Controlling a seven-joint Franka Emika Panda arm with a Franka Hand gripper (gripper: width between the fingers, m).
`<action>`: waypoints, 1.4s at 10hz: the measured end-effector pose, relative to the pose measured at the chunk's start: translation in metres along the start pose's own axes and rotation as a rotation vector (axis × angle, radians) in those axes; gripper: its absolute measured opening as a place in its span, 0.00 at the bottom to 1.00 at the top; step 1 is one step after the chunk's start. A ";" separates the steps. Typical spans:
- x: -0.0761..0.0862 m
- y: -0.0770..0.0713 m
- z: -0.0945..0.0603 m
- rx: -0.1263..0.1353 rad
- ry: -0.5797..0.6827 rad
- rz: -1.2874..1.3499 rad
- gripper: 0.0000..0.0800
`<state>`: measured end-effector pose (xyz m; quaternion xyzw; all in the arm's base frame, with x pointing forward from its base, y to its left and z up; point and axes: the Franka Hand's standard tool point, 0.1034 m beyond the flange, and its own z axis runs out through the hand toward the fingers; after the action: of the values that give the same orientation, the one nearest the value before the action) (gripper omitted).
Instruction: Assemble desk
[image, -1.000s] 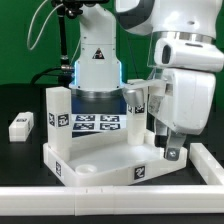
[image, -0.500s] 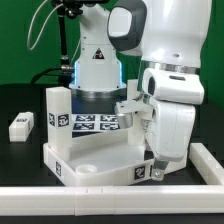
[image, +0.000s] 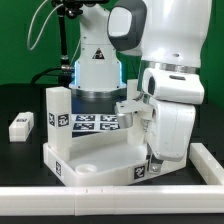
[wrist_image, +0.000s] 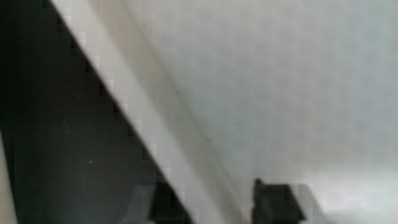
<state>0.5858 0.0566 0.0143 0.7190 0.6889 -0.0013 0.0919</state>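
The gripper (image: 160, 168) pinches the tabletop (image: 95, 160) by its side wall, caught between its fingers (wrist_image: 276, 200) (likely to reposition it), one loose leg (image: 21, 125) well away.

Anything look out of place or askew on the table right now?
Nothing looks damaged or spilled. A loose leg lies on the black table, apart from the tabletop, at the exterior view's left; an upright leg stands at its corner.

Shows a black desk (image: 20, 160) bearing the flat marker board (image: 95, 124) with its black-and-white tags toward the back, bounded by a white border rail (image: 60, 202) along the near edge, with dark cables (image: 38, 28) hanging behind.
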 end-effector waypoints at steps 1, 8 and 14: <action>0.000 0.000 0.000 0.000 0.000 0.000 0.13; -0.001 0.015 -0.014 0.014 -0.023 0.166 0.12; -0.001 0.065 -0.012 0.012 -0.049 0.207 0.10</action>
<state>0.6485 0.0554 0.0343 0.7866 0.6085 -0.0136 0.1042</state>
